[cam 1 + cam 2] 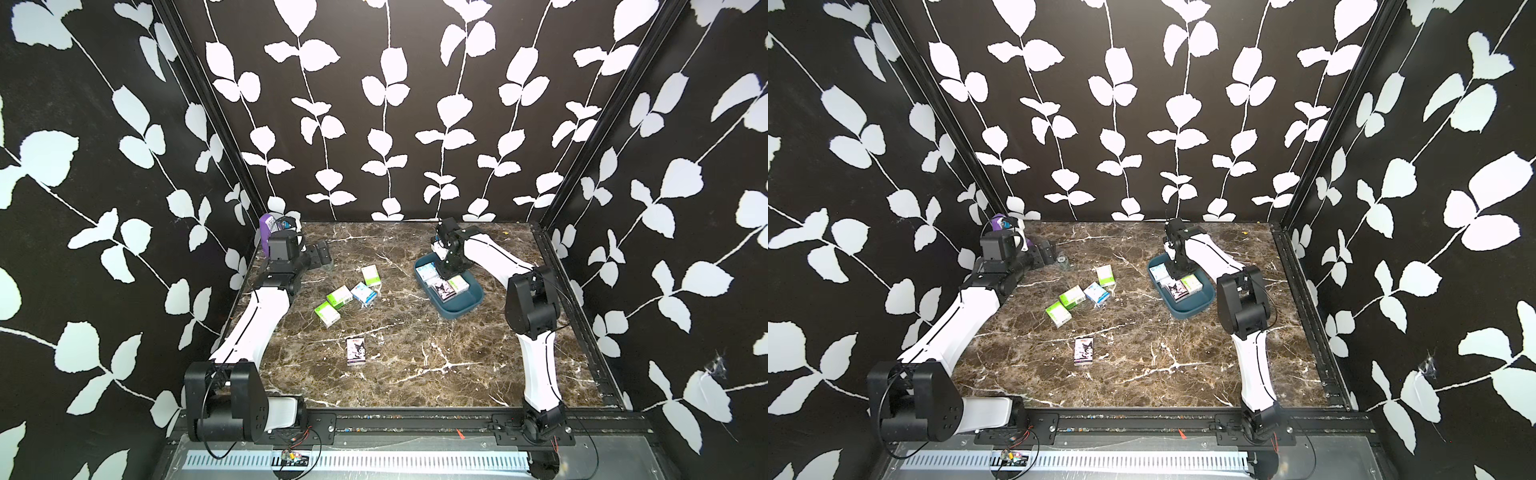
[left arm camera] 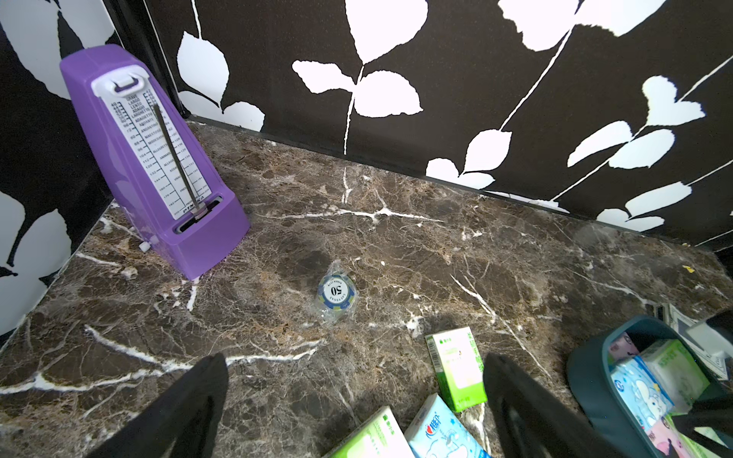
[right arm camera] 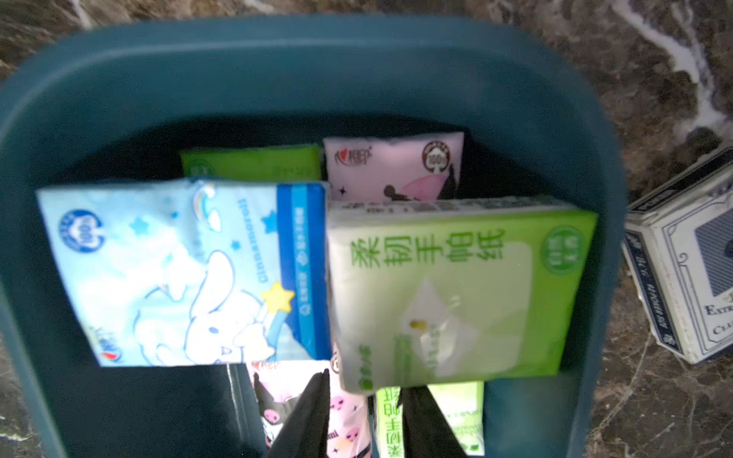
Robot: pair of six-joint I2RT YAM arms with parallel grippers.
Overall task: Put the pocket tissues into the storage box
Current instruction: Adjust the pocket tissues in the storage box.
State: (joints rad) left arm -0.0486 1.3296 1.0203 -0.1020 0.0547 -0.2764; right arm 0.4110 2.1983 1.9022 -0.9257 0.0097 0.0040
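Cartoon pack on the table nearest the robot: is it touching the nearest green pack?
Apart. In both top views a strip of bare marble separates the cartoon pack from the green pack.

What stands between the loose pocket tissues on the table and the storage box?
Nothing visible: only bare table lies between the loose pocket tissues and the storage box. The right pincer hangs over the box itself.

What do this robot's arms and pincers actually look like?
Both the left arm and right arm have smooth white shells with a thin black line along them, bulky black joints and thin black cables. The left gripper and right gripper each end in two tapered black fingers.
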